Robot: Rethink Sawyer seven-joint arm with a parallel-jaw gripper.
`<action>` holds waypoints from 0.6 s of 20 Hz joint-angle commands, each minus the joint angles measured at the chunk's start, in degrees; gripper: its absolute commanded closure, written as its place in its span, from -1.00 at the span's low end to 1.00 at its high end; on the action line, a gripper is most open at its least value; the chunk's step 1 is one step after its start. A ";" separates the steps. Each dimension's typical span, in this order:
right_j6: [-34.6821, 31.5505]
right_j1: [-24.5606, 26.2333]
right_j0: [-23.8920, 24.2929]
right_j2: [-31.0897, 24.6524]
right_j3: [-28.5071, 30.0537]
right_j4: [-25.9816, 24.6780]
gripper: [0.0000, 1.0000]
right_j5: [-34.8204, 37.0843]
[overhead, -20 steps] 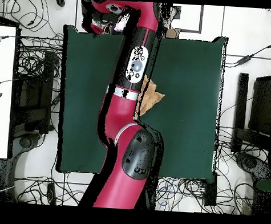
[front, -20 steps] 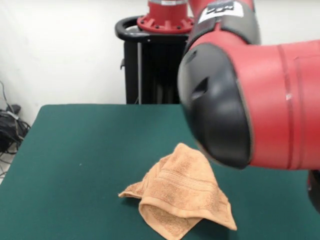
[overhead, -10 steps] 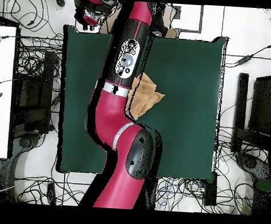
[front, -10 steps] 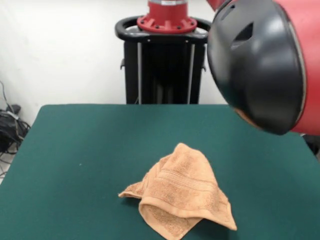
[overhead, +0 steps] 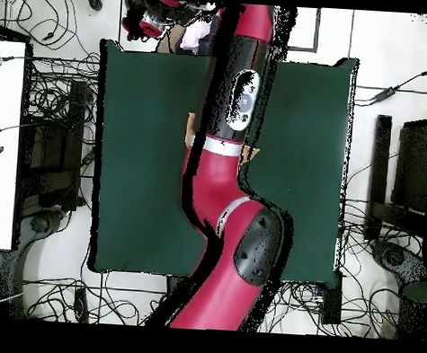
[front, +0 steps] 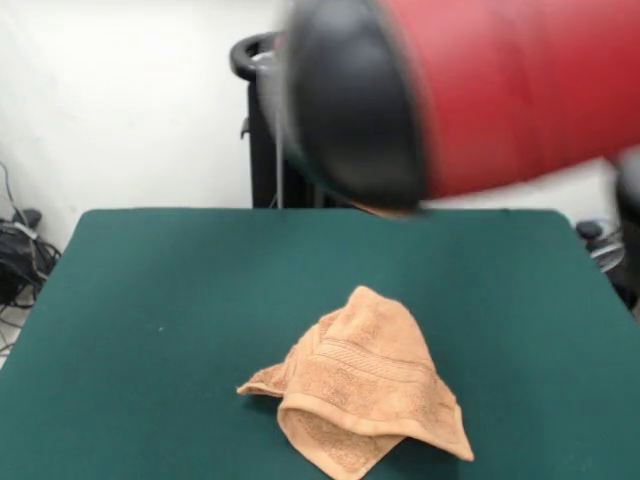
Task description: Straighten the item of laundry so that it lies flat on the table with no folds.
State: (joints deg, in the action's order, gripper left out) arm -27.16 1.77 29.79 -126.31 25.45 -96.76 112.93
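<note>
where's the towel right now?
Front view: the towel lies crumpled and folded on the green table, near the picture's bottom edge, just right of centre. Overhead, the arm covers nearly all of it.

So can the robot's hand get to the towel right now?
Probably yes: the towel lies crumpled in the open on the table with nothing on it, though the hand sits beyond the table's edge.

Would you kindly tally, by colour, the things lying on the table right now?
Orange-tan: 1, the crumpled towel
Other colours: 0
Total: 1 thing on the green table
</note>
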 commanded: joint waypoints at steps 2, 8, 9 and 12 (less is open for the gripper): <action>-45.67 -1.67 6.57 20.78 15.17 13.06 -1.00 1.87; -51.76 -3.65 7.41 26.47 20.36 19.35 -1.00 -1.54; -51.87 -4.06 7.32 27.39 20.50 19.87 -1.00 -2.31; -52.63 -4.62 7.90 30.14 22.28 21.82 -1.00 -5.02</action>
State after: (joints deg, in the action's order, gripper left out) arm -68.38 -1.82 39.40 -111.67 42.14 -76.49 113.00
